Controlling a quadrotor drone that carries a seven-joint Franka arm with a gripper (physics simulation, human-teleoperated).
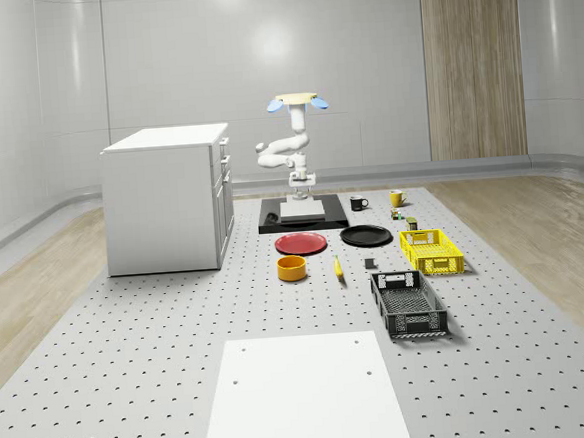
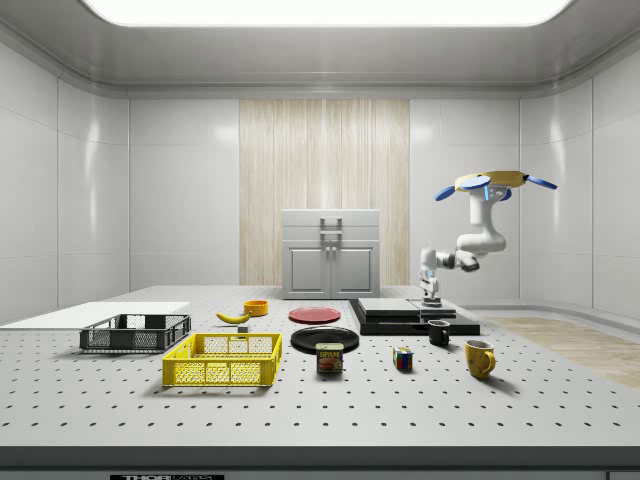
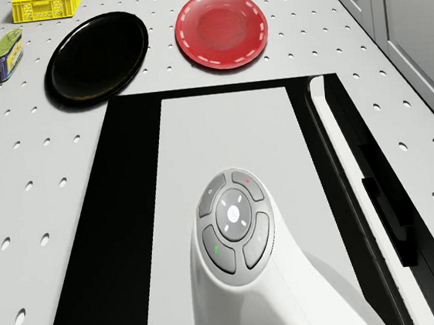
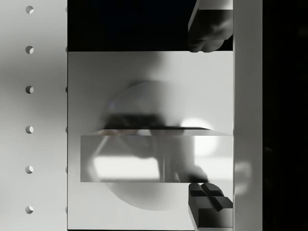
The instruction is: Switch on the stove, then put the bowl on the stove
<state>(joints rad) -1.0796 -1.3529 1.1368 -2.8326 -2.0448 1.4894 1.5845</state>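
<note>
Two steps remain, by the look of it. Drone (image 1: 298, 101) hovers over the stove (image 1: 338, 219) at the bench's far edge; gripper (image 4: 210, 118) hangs spread wide just above it, holding nothing. Bowl (image 1: 291, 268) sits mid-bench, well apart, not yet moved.

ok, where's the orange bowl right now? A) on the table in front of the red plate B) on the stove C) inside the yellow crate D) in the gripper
A: the bowl sits on the table just in front of the red plate, apart from the stove, over which the drone hovers with its gripper lowered.
</note>
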